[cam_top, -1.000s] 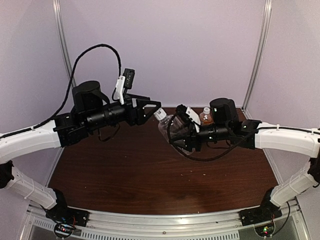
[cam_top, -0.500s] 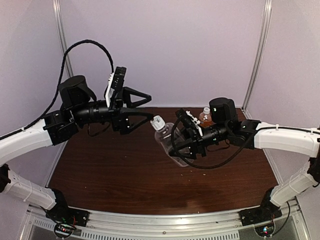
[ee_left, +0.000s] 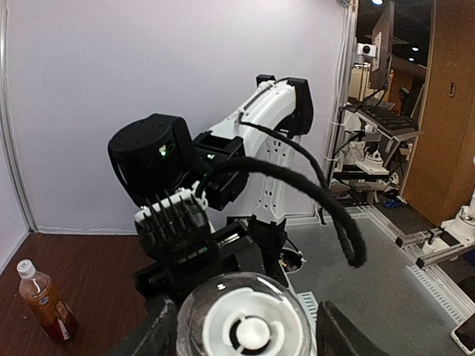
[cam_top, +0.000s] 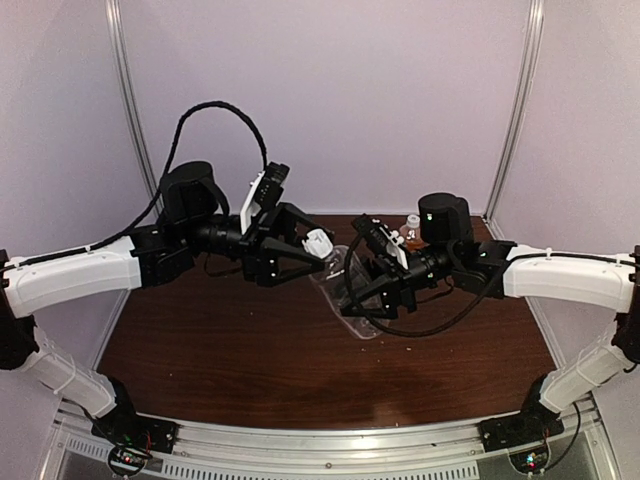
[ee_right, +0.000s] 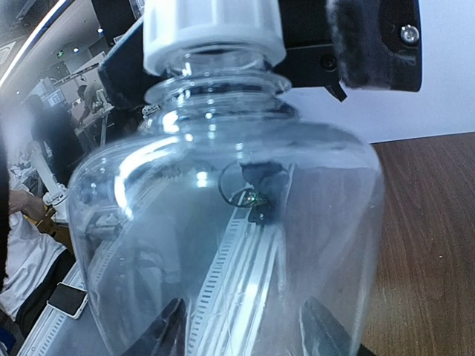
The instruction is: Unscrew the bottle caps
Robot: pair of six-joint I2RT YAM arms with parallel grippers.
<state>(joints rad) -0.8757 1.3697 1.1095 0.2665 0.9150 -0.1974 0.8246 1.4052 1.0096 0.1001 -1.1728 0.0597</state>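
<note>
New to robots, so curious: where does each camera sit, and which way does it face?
Top view: fixed above and behind the arms, looking down at the table; both arms show, left gripper at the cap, right gripper holding the clear bottle.
Left wrist: on the left arm, facing the cap head-on, right arm behind; own fingers at bottom corners.
Right wrist: on the right arm, looking along the clear bottle toward the cap; own fingers at bottom.
Shared: top and left wrist both show the brown bottle on the table.
</note>
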